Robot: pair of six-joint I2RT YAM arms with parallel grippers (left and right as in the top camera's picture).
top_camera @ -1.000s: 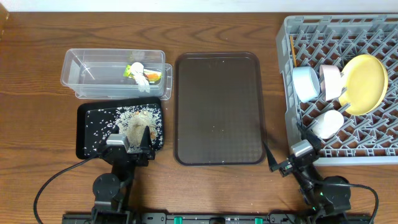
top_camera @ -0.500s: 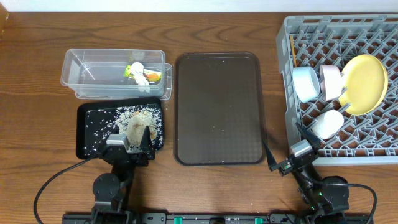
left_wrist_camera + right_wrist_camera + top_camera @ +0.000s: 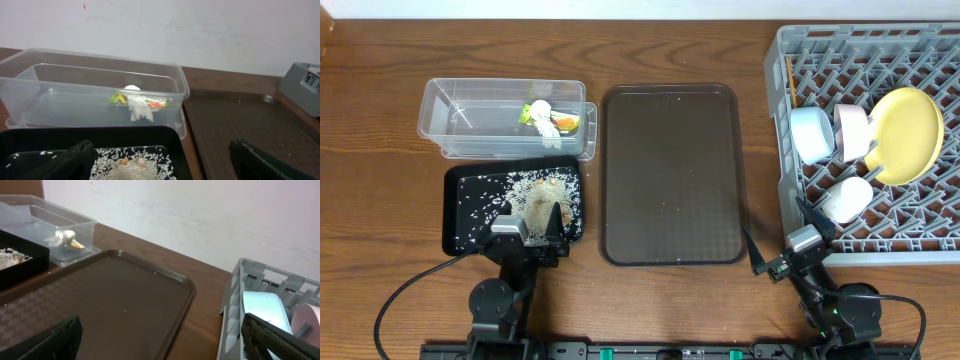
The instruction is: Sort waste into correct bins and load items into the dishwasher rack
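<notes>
1. Dishwasher rack (image 3: pixel 900 250), right side. It holds the yellow plate (image 3: pixel 905 135), light blue bowl (image 3: pixel 810 135), pink bowl (image 3: pixel 852 130), white cup (image 3: pixel 847 198) and chopsticks (image 3: pixel 790 75).
2. Brown serving tray (image 3: pixel 670 175), centre, nothing on it.
3. Clear tub (image 3: pixel 450 115), far left, holding the green wrapper (image 3: pixel 565 122) and tissue (image 3: pixel 542 112).
4. Black tray (image 3: pixel 455 235), near left, holding the rice scraps (image 3: pixel 535 190).
5. Left gripper (image 3: pixel 532 215), at the black tray's near edge. Fingers spread wide, nothing held.
6. Right gripper (image 3: pixel 778 228), beside the rack's near-left corner. Fingers spread wide, nothing held.
7. Judgement: sorting and loading look complete. The step in hand is parking, and any further movement should lift clear of the black tray's rim and the rack wall so nothing gets nudged.
</notes>
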